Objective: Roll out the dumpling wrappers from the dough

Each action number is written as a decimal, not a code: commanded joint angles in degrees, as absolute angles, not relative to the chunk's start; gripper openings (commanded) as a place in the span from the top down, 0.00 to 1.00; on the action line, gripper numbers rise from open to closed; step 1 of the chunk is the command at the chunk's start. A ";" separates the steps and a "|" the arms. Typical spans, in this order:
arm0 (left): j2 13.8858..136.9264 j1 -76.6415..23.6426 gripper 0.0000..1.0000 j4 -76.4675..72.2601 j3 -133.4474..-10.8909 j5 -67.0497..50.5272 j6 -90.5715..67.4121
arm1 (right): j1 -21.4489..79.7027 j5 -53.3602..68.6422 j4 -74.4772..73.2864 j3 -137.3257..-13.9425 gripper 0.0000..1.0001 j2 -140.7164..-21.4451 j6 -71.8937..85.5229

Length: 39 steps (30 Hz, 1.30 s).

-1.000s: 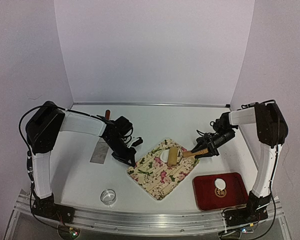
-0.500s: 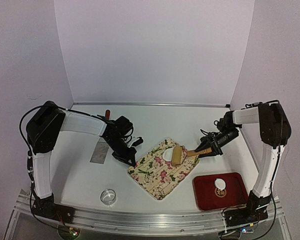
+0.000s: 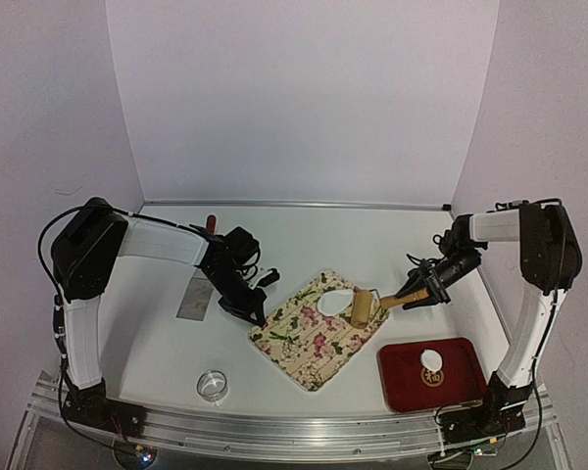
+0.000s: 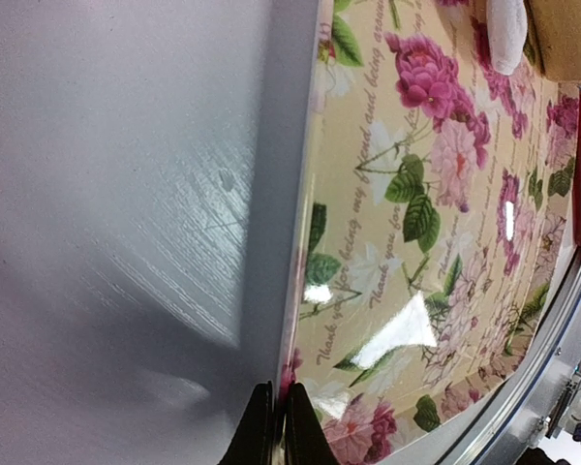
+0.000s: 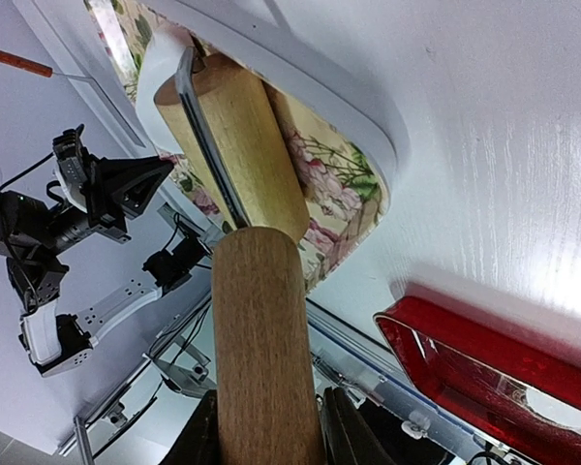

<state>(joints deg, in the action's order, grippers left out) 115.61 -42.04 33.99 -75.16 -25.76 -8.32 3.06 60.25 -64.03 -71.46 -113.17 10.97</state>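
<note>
A white dough piece [image 3: 334,304] lies on the floral board [image 3: 309,348]; it also shows in the left wrist view [image 4: 508,34] and the right wrist view [image 5: 158,77]. My right gripper [image 3: 418,293] is shut on the wooden handle [image 5: 261,358] of the rolling pin [image 3: 361,307], whose barrel [image 5: 237,145] rests on the board just right of the dough. My left gripper [image 3: 259,318] is shut on the board's left edge [image 4: 305,291]. One small round wrapper [image 3: 430,360] lies in the red tray [image 3: 461,387].
A metal ring cutter [image 3: 213,384] stands near the front left. A flat scraper [image 3: 195,297] with a red handle [image 3: 211,223] lies behind my left arm. The red tray [image 5: 484,373] sits close to the board's right corner.
My right gripper has pulled the rolling pin to the right, off the dough toward the board's right edge. The left gripper has stayed on the board's edge.
</note>
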 commanded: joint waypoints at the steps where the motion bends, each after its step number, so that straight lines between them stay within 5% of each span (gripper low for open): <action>1: 115.17 -39.99 1.00 37.06 -73.53 -21.05 -8.67 | 2.90 26.29 -64.34 -68.25 1.00 -114.30 20.53; 17: 115.13 -41.82 1.00 41.27 -76.60 -19.31 8.28 | 7.23 47.50 -67.36 -80.65 1.00 -99.00 14.61; 39: 117.68 -45.57 1.00 45.67 -80.42 -14.33 14.31 | 15.94 48.87 -68.18 -86.48 1.00 -112.80 11.28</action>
<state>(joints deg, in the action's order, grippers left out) 116.25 -44.62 44.13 -79.40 -18.69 12.03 16.04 49.72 -67.09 -83.28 -110.41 11.78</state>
